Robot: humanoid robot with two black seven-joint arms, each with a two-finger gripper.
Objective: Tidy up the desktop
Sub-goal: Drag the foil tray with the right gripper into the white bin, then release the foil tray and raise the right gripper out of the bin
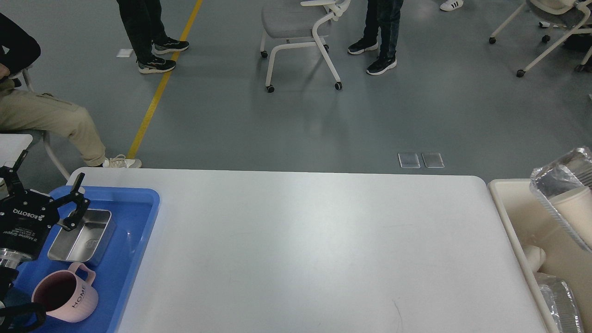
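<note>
The desktop (305, 249) is a large white tabletop with rounded corners, and its surface shows nothing lying on it. My left gripper (77, 200) comes in from the left edge and hangs over the far left part of a blue tray (138, 240). It is open and empty, with its fingers high above the tray and the steel box (83, 237) in it. A pink mug marked HOME (67, 298) stands in the tray nearer to me. My right gripper is out of view.
A cream bin (518, 231) stands against the table's right edge and holds foil trays (562, 300), a paper cup (576, 208) and clear plastic. Beyond the table are a seated person (51, 125), standing people and wheeled chairs (300, 32).
</note>
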